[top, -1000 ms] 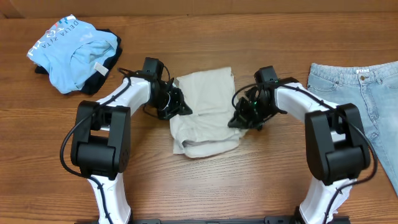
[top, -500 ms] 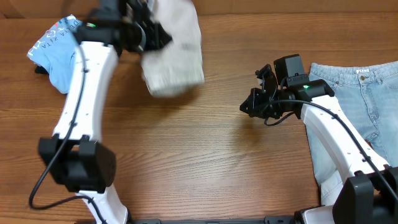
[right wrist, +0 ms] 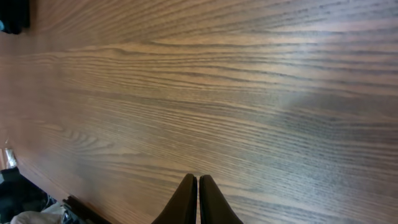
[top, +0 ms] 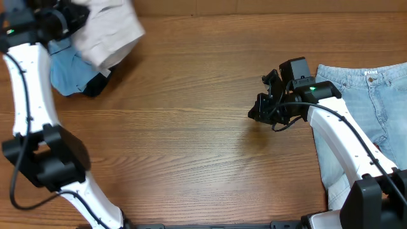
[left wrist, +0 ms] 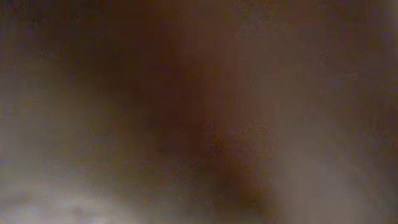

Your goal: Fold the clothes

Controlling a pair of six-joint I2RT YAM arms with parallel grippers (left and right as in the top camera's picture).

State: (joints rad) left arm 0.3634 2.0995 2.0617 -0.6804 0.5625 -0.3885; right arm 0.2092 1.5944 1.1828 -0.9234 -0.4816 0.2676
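The wooden bench [top: 191, 159] lies bare across its whole middle, from the left arm's base to the right arm, which gives wide open room between the garments at either end. Light-blue denim jeans [top: 375, 108] lie flat at the right side, running out of the overhead picture at its right edge. At the far-left corner, the beige shorts [top: 111, 32] hang in the air as a blurred bundle reaching the bench's far edge, overlapping a pale-blue printed shirt [top: 63, 73] with a dark garment [top: 96, 84] beneath it. The left end effector [top: 63, 18] grips the shorts' edge. Its wrist view shows only a brown and beige smear. The right end effector [top: 254, 114] hovers just left of the jeans. Its wrist view shows what the overhead does not: both fingers [right wrist: 186, 202] pressed together, clenched on nothing, above bare wood grain.
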